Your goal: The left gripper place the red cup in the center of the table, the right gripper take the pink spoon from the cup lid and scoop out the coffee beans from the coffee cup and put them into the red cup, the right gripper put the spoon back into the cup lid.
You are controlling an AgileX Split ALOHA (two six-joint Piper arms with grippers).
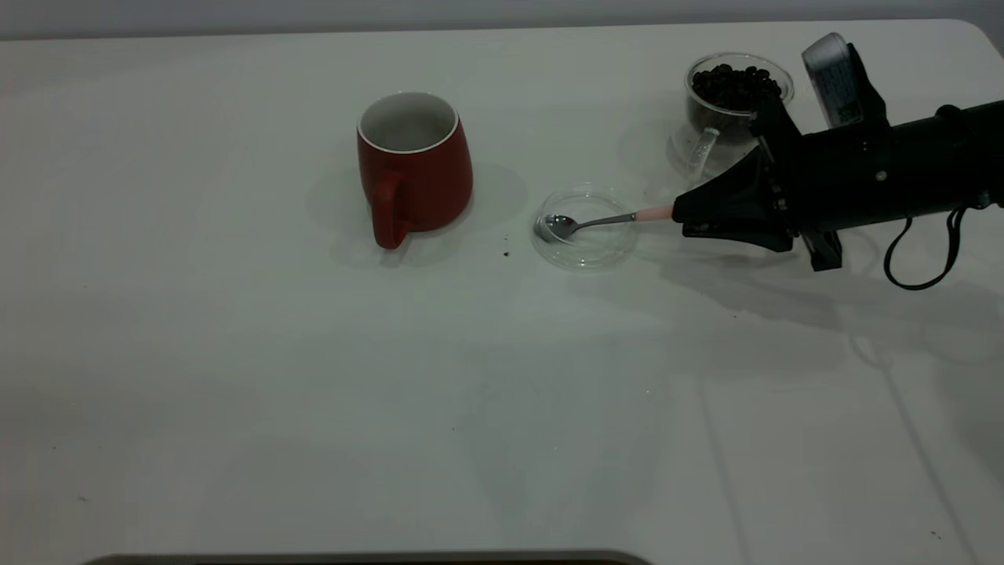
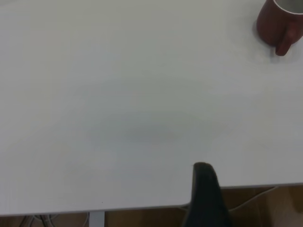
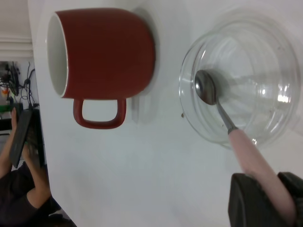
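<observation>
1. One red cup (image 1: 416,169), upright mid-desk (image 1: 314,392); white inside.
2. One glass coffee cup (image 1: 733,106) of beans (image 1: 733,85); one lid (image 1: 587,227).
3. One pink spoon (image 1: 600,223), bowl in lid; right claw (image 1: 681,216) clamped on handle.
4. Left claw (image 2: 204,189) at desk edge; fingers: cannot tell.

No text can be read; the label on the right arm (image 1: 833,80) is illegible

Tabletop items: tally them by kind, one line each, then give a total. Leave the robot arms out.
Cups: 2, the red cup and the coffee cup holding the coffee beans
Lids: 1, the cup lid
Spoons: 1, the pink spoon, handle in the right gripper
Total: 4
</observation>
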